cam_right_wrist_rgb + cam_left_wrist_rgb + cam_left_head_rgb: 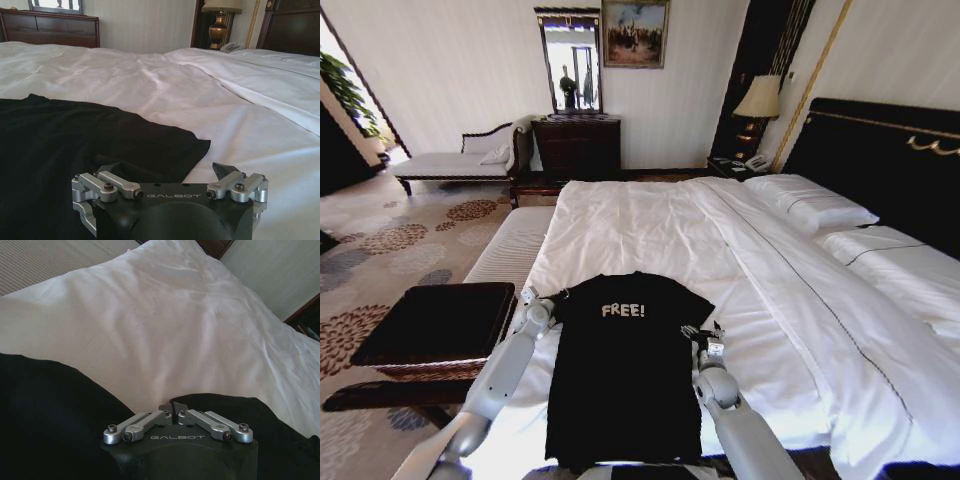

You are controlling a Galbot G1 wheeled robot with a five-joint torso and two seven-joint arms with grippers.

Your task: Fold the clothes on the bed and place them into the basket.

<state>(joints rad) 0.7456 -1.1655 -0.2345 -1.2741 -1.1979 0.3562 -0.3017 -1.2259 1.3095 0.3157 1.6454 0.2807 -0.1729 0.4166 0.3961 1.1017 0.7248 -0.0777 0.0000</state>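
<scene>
The left gripper (pixel 533 300) sits at the black T-shirt's (pixel 625 370) left sleeve, fingers pressed together on its edge. The right gripper (pixel 703 335) rests by the right sleeve, fingers spread. The shirt lies flat on the bed (pixel 650 225). The basket (pixel 440 325) stands beside the bed; its bottom is hidden.

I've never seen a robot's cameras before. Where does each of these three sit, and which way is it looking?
Head view: up on the robot's head, looking forward and down over the bed; both arms reach in beside the black T-shirt.
Left wrist view: on the left arm, facing across the sheet; the left pincer is shut on the T-shirt's sleeve.
Right wrist view: on the right arm, low over the bed, facing the far wall; the right pincer is open at the other sleeve.
All three share the T-shirt and the white sheet.
</scene>
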